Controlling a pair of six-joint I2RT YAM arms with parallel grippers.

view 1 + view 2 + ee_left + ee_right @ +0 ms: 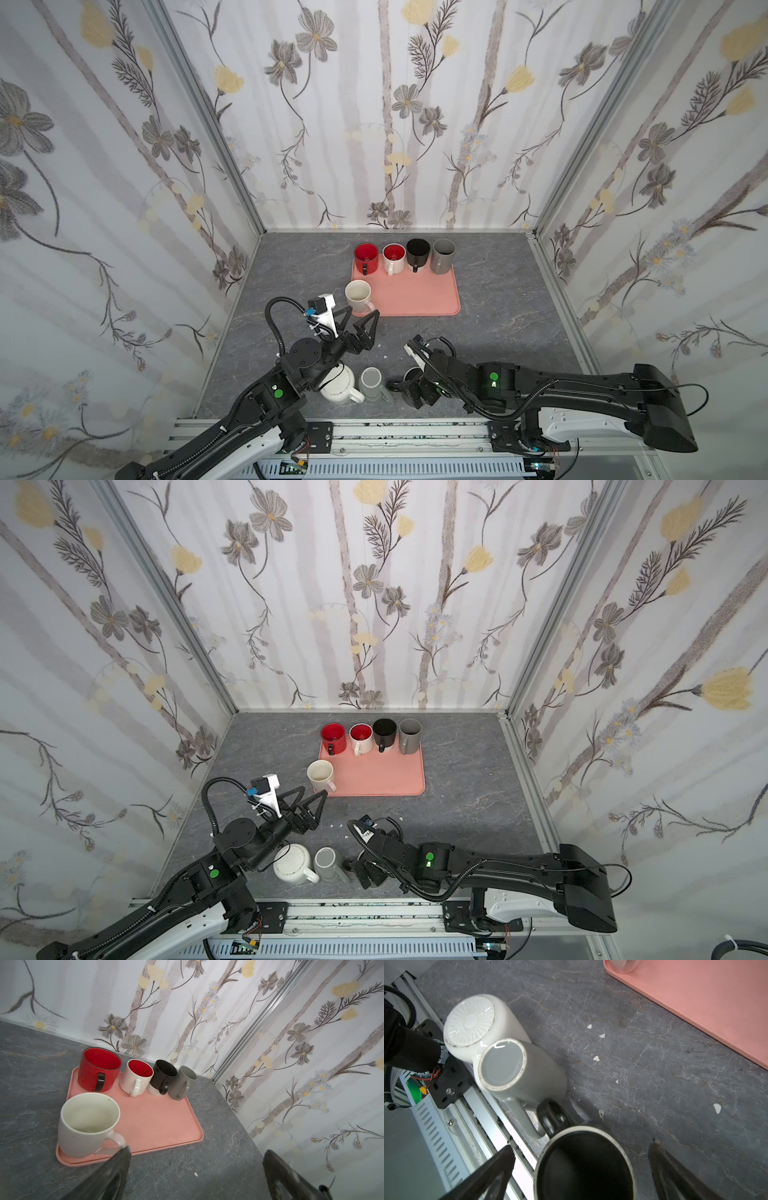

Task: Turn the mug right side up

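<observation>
Both splayed: left hand [362, 312] aloft, right hand [581, 1147] straddling black mug [583, 1169].

On my table [498, 332] the tray [415, 297] sits toward the back, near the middle. A row of four mugs [394, 257] lines its far edge, and a fifth mug [358, 295] stands on its near left corner, with the left gripper [363, 311] just in front of it. Along the table's front edge I have three more: the left mug [338, 386] close against the middle mug [372, 382], and the right mug [583, 1167] just beside that, between the spread jaws of the right gripper [581, 1147]
</observation>
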